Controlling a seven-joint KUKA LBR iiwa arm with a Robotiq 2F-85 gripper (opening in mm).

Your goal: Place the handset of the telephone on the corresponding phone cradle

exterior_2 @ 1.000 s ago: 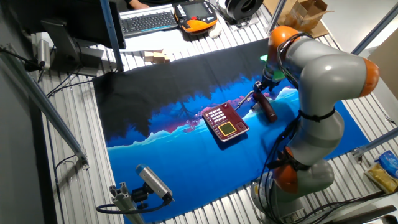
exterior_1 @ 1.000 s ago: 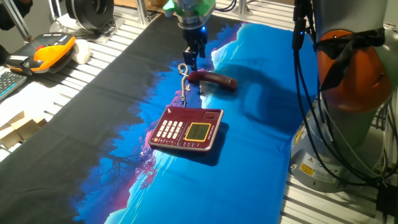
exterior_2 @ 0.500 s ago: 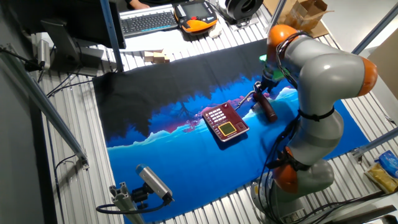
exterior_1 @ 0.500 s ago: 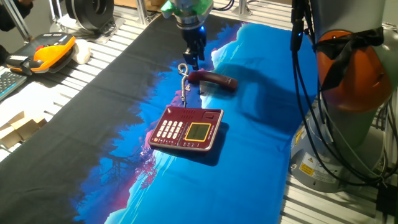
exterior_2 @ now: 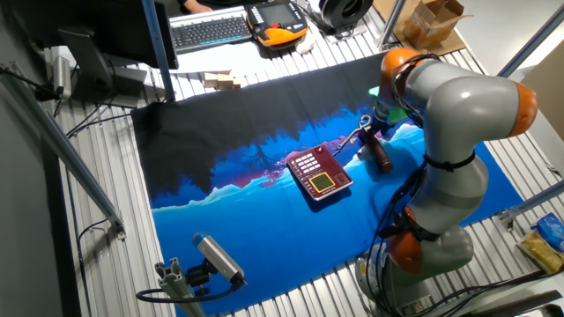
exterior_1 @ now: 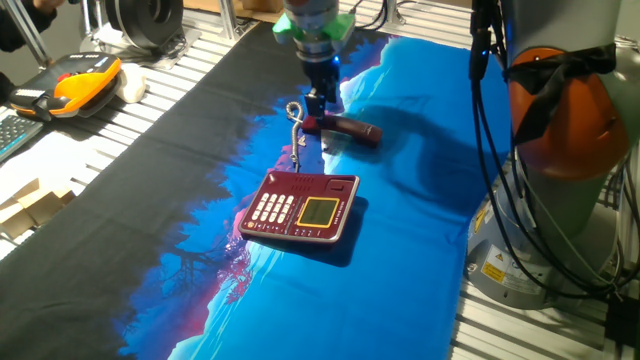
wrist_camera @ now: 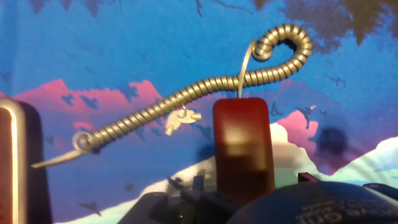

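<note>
A blue and black printed cloth (exterior_1: 420, 230) is spread over the slatted table. The KUKA arm (exterior_2: 458, 97) is bent over the cloth on the side of the telephone away from the keypad. The telephone (exterior_1: 300, 207) lies flat on the cloth, keypad and yellow-green display facing up. The phone cradle (exterior_1: 310, 181) along the telephone's far edge is seen unoccupied. The handset (exterior_1: 345, 128) lies on the cloth beyond the telephone, apart from it, off the cradle. The pale curly cord (wrist_camera: 186, 99) runs from the handset's end back toward the telephone. The gripper (exterior_1: 320, 103) is positioned directly above the cord end of the handset. The fingers are parted; no grasp on the handset is visible. In the hand view the handset (wrist_camera: 242, 146) is centred just below the camera.
</note>
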